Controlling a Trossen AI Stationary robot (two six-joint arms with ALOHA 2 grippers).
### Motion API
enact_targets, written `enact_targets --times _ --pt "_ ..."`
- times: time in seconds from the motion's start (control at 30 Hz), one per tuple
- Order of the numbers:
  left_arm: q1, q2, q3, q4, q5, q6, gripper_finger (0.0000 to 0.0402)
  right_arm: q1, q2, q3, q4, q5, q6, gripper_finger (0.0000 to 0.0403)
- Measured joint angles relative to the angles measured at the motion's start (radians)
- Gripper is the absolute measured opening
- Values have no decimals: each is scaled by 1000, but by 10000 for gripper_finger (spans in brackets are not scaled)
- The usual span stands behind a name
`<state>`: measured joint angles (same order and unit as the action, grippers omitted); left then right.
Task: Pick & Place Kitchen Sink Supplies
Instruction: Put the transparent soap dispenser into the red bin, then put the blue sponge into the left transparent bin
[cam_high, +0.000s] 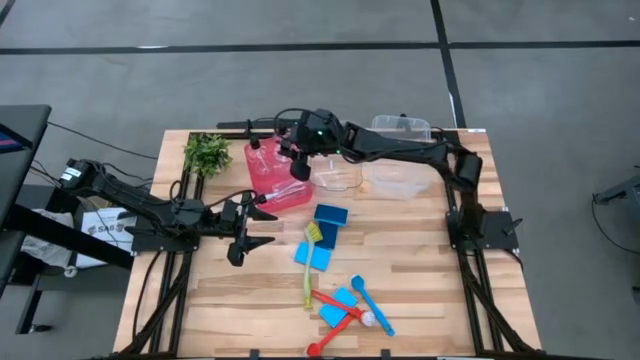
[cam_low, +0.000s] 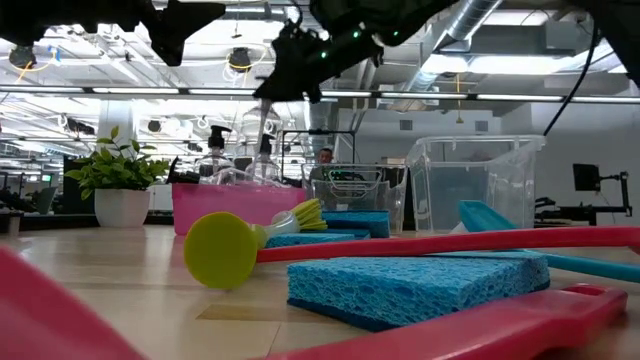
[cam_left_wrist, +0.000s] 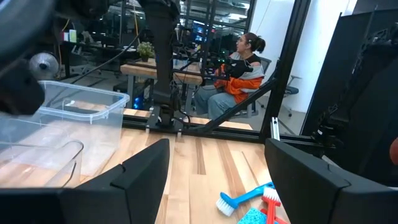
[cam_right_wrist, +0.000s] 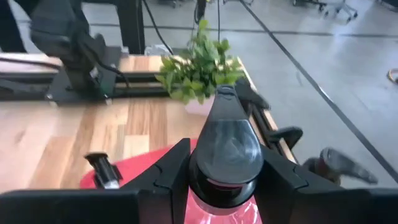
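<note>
My right gripper (cam_high: 298, 162) reaches over the red bin (cam_high: 262, 168) and is shut on a clear bottle with a black pump top (cam_right_wrist: 225, 140). Two more pump bottles (cam_low: 215, 150) show in the red bin (cam_low: 240, 205); one pump top (cam_right_wrist: 102, 169) shows beside the held one. My left gripper (cam_high: 246, 228) hovers open above bare table near the bin's near-left corner, fingers wide apart (cam_left_wrist: 217, 180). Blue sponges (cam_high: 331, 216) (cam_high: 312, 256) (cam_high: 338, 306) lie flat on the table with the yellow-green brush (cam_high: 308, 266), red brush (cam_high: 335, 322) and blue brush (cam_high: 372, 306). My right gripper holds the bottle just under its black pump head, at the neck (cam_right_wrist: 224, 180), pinched between the two fingers (cam_right_wrist: 166, 169). The fingers come from above, slanting down. The bottle stands upright below them (cam_low: 262, 125) with its body over the red bin; whether its base rests there is hidden.
A leafy plant in a white pot (cam_high: 207, 152) stands at the far left of the table. Clear plastic bins (cam_high: 340, 178) (cam_high: 395, 181) (cam_high: 402, 125) sit right of the red bin. A person sits beyond the table (cam_left_wrist: 239, 65).
</note>
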<state>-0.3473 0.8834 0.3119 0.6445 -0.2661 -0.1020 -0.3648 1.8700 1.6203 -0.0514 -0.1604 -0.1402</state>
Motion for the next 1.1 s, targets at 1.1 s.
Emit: enact_targets --times 1.1 --pt "0 0 1 0 -2 0 266 14 -213 0 -295 58 -99 228"
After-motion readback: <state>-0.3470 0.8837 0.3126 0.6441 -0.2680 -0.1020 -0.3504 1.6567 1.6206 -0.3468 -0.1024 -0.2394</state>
